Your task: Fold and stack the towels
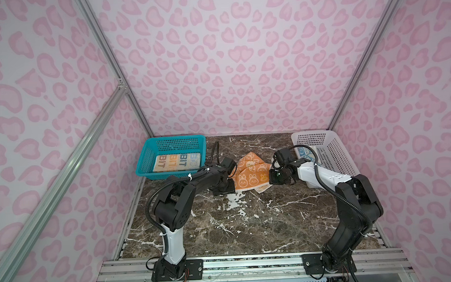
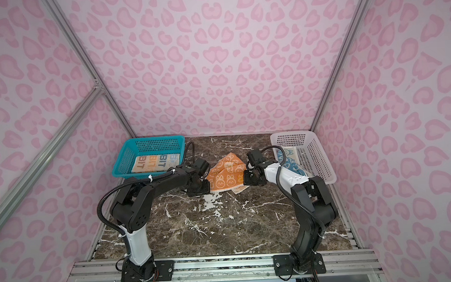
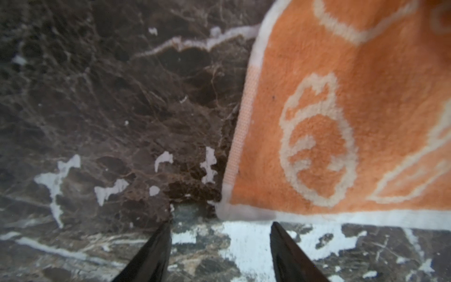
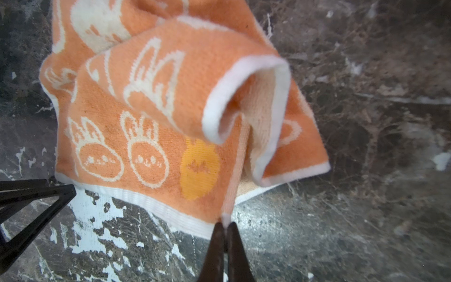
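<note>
Dark marble table (image 1: 248, 223) between pink spotted walls. Far left of the fingers, in a teal basket (image 1: 145, 160), a folded cream towel (image 1: 177, 162). Low over the marble, left gripper (image 3: 220, 222) with fingers (image 3: 156, 254) parted, holding nothing; corner of the orange towel (image 3: 341, 127) flat on the table just ahead of the tips. Further right, right gripper (image 4: 225, 223) pinched tight on that towel's white hem, cloth bunched and curled beyond the tips. Behind the right arm, in a white basket (image 1: 330, 148), a blue towel (image 1: 303, 153).
</note>
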Controlling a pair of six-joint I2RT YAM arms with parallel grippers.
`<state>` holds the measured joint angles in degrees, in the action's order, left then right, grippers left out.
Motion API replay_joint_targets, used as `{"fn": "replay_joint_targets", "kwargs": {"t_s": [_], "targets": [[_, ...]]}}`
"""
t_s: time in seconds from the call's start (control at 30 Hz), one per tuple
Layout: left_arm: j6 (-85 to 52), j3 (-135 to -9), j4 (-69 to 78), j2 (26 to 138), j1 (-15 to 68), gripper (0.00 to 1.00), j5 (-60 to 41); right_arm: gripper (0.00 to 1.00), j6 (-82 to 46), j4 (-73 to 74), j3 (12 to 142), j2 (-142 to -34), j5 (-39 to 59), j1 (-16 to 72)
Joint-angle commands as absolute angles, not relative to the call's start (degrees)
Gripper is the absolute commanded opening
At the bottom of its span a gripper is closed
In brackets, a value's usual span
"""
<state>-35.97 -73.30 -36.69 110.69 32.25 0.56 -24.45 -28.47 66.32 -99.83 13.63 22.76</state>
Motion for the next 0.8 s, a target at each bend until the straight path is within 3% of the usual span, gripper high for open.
{"fn": "replay_joint_targets", "kwargs": {"t_s": [0.0, 0.27, 0.57, 0.77], "targets": [[-35.43, -74.09, -36.75, 112.16, 32.34, 0.60, -0.62, 0.00, -23.62, -28.38, 66.01, -99.40, 13.80, 22.76], [-35.51, -75.89, -36.44, 113.97, 32.34, 0.55, -0.92, 0.00, -22.85, -28.50, 65.83, -99.14, 14.02, 22.76], [-35.94, -75.23, -35.26, 115.16, 32.87, 0.41, -2.52, 0.00, -22.61, -28.30, 65.92, -99.49, 14.19, 22.75], [-36.39, -76.49, -34.98, 115.56, 33.48, 0.41, -2.75, 0.00, -22.55, -28.26, 66.09, -99.67, 14.59, 22.76]]}}
